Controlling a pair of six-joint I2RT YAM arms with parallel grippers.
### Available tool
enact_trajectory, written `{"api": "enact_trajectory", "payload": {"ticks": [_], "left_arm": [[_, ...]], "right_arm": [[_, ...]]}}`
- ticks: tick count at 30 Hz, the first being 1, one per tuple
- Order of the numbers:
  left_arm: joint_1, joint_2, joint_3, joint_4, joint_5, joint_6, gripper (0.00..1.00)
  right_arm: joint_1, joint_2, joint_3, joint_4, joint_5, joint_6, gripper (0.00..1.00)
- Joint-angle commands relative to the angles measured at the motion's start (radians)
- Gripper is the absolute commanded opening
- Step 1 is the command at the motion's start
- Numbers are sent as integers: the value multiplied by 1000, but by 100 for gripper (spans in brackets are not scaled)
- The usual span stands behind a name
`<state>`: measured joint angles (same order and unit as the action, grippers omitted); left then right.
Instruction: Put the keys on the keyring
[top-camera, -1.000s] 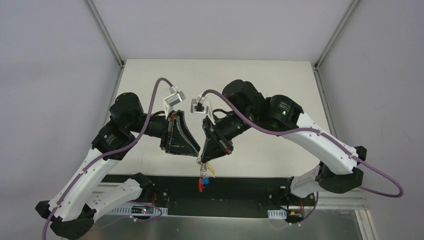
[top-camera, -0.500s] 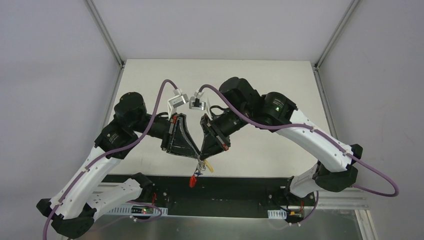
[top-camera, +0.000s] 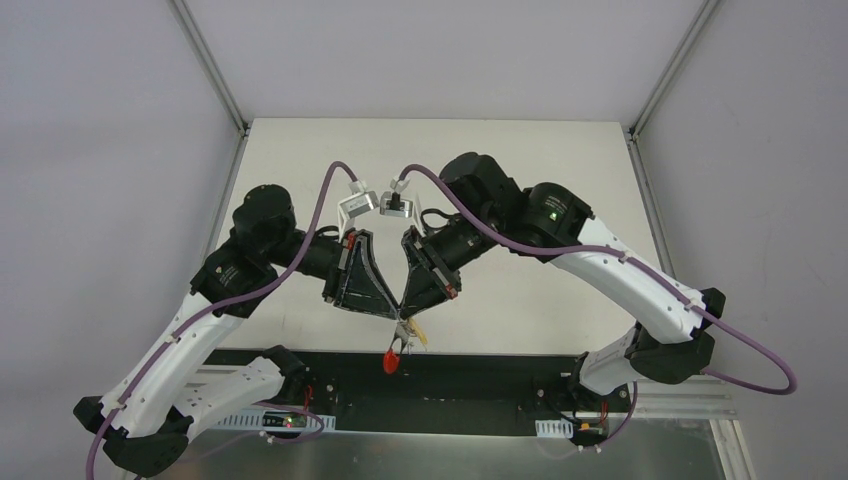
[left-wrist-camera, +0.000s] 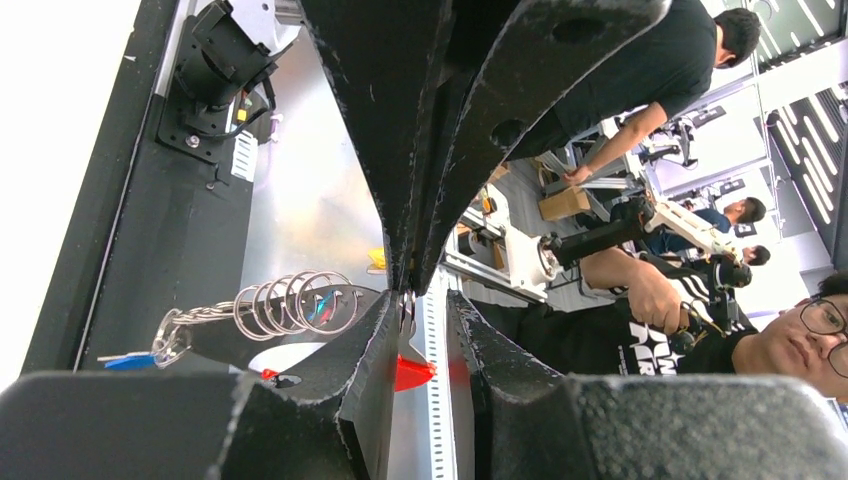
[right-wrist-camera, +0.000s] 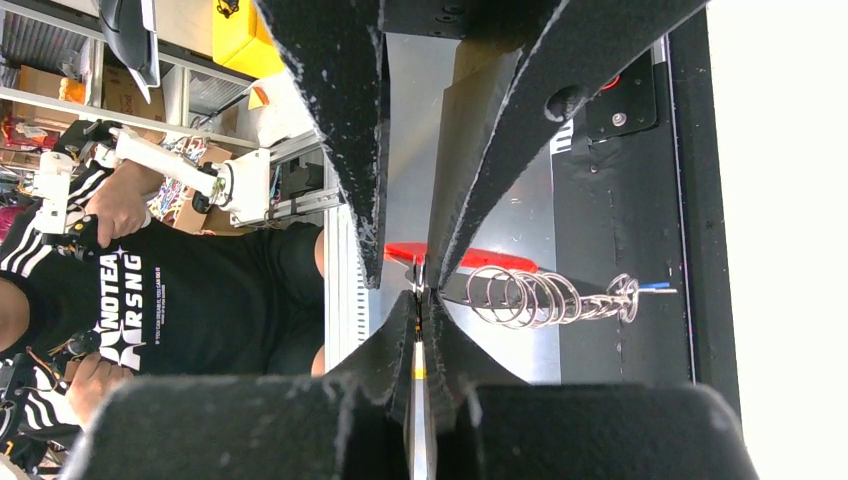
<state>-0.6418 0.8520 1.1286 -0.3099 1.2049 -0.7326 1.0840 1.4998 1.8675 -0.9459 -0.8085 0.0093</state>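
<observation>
Right gripper (right-wrist-camera: 420, 298): is clamping fully shut on the small silver key with the yellow oval head (top-camera: 419, 337), seen edge-on between its pads. This probably keeps the key fixed for threading.
Left gripper (left-wrist-camera: 424, 302): is standing with its jaws narrowly apart, one on either side of the right tips. Nothing is visibly pinched, and contact with the ring cannot be told. It is likely placed to steady the ring.
Keyring (left-wrist-camera: 295, 305): the thin silver coiled ring and chain are hanging in the air just beside both pairs of tips. How it joins the key is hidden.
Red curved strap (right-wrist-camera: 480, 260) and small blue tag (left-wrist-camera: 128, 358): are dangling clear of the jaws.
Setting: the work is hanging over the black base strip (top-camera: 480, 375), at the near edge of the white table (top-camera: 520, 170).
</observation>
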Motion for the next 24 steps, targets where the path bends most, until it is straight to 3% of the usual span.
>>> {"api": "enact_trajectory", "payload": {"ticks": [1, 24], "left_arm": [[-13, -14, 5, -27, 66, 31, 22], [-13, 5, 49, -88, 65, 86, 21]], "right_arm": [[-13, -42, 3, 58, 2, 20, 0], [-12, -26, -19, 32, -27, -1, 0]]}}
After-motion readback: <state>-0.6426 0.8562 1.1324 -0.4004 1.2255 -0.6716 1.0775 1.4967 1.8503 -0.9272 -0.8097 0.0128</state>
